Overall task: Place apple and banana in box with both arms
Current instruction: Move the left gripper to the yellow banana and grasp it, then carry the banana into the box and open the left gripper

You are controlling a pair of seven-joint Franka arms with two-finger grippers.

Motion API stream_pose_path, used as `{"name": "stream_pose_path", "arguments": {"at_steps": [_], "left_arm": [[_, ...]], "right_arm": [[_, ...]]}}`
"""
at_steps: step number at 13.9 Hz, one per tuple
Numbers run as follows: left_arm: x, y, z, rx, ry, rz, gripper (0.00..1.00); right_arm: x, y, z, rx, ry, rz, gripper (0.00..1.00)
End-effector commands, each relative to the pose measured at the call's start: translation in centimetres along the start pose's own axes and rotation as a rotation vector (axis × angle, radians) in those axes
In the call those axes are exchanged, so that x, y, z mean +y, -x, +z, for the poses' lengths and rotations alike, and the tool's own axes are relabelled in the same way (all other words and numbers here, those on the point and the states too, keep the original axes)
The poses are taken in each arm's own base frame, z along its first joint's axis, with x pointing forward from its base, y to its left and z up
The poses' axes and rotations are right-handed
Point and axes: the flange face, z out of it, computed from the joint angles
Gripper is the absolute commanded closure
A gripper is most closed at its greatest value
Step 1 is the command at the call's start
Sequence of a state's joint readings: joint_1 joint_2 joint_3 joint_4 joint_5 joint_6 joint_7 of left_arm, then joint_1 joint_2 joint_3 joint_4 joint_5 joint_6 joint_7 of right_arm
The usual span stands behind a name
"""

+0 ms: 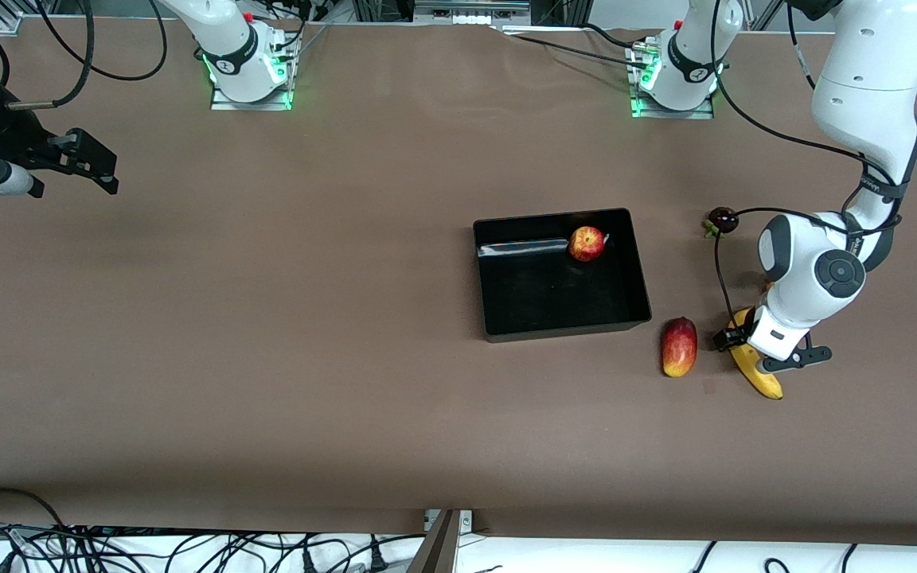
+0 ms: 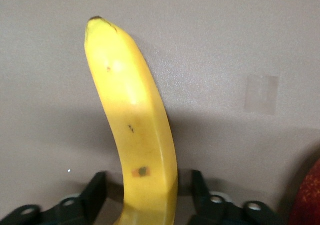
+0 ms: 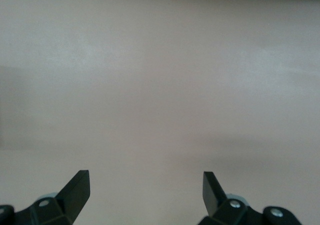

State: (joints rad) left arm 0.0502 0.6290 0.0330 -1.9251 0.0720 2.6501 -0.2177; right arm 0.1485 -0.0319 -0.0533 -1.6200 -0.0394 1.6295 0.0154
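Apple [image 1: 587, 243] already inside box [image 1: 560, 318]. Left gripper [image 2: 150, 197] down at banana [image 1: 761, 374], fingers spread astride it, unclosed, nearer camera than box. Right gripper [image 3: 146, 190] spread, waiting over bare table.

Robotics lab bench, brown-covered worktop [image 1: 267, 334], two white arm bases [image 1: 247, 60] bolted on metal plates with green lights along the top edge, aluminium framing above, tangled black cables [image 1: 148, 549] below the bottom edge
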Motion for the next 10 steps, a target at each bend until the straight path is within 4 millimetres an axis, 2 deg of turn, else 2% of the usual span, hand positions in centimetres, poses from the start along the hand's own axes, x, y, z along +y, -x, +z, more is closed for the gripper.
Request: {"name": "stream_pose_path", "arguments": {"at_steps": [1, 3, 6, 8, 9, 10], "left_arm": [[-0.3, -1.3, -2.6, 0.025, -0.014, 0.01, 1.0], [-0.4, -1.5, -5.3, -0.004, -0.023, 0.007, 1.0], [1.0, -2.4, -12.4, -0.034, -0.025, 0.014, 1.0], [5.0, -2.6, -17.1, -0.085, -0.012, 0.065, 1.0], [9.3, -2.1, -19.1, -0.109, -0.003, 0.139, 0.91], [14.3, -0.5, -19.8, -0.148, 0.011, 0.217, 0.91]], "right_arm": [[0.4, -0.2, -0.6, -0.002, 0.009, -0.006, 0.0], [0.4, -0.2, -0.5, -0.003, 0.009, -0.006, 0.0], [0.5, -0.2, -0.5, -0.003, 0.009, -0.006, 0.0], [0.5, -0.3, -0.5, -0.002, 0.009, -0.006, 0.0], [0.5, -0.2, -0.5, -0.003, 0.009, -0.006, 0.0], [0.5, -0.2, -0.5, -0.003, 0.009, -0.009, 0.0]]}}
